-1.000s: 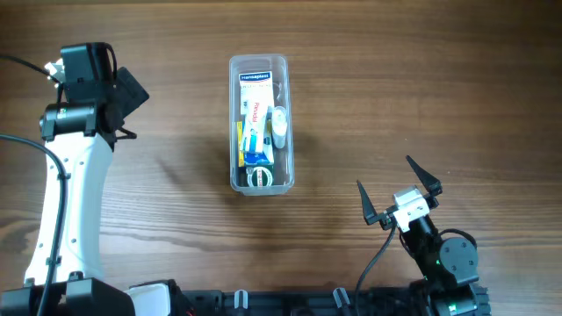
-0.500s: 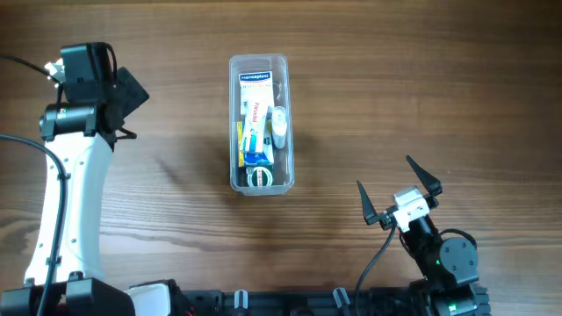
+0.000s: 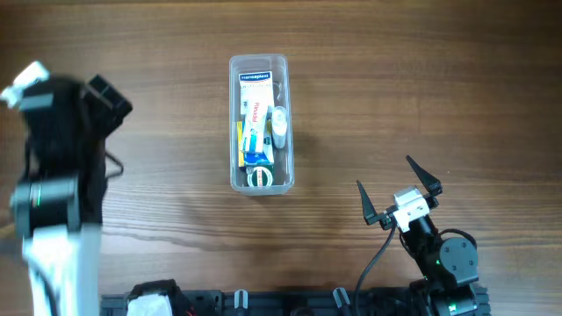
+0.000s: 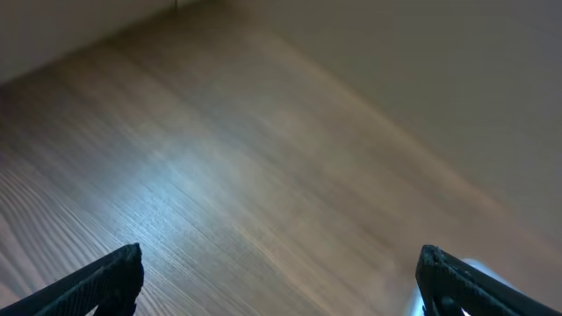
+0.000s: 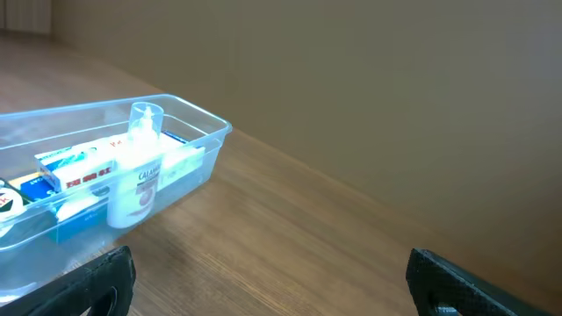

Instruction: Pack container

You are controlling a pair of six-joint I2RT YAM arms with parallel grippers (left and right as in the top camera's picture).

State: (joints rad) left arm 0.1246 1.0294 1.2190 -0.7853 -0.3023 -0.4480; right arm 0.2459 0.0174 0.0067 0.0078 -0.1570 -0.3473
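Overhead, container: the container (image 3: 233,114) lies lengthwise on the table (image 3: 395,79), a little left of centre, well apart from both hands.
Overhead, contents: small boxes (image 3: 255,101) at the far end, a white bottle (image 3: 278,127) along the right wall, and a round green-and-white item (image 3: 261,178) at the near end.
Overhead, loose stock: no unpacked item shows on the table.
Overhead, left hand: the left hand (image 3: 112,96) is at the far left; its arm is blurred and the fingers are hard to read here.
Overhead, right hand: the right hand (image 3: 384,173) is near the right front, spread wide and empty.
Left wrist, left hand: the left hand (image 4: 279,253) has both fingertips far apart with nothing between them. Only bare table lies ahead.
Right wrist, right hand: the right hand (image 5: 271,254) gapes, holding nothing.
Right wrist, container: the container (image 5: 211,145) sits off to the left. The white bottle (image 5: 136,175) stands upright, its top above the rim.
Step in hand, judged: packing looks complete and only the right hand looks parked; the left arm is moving.
Method, advised: any travel should pass well clear of the rim and the bottle top, which looks easiest to knock. The hands are best left spread, without dipping over the container.
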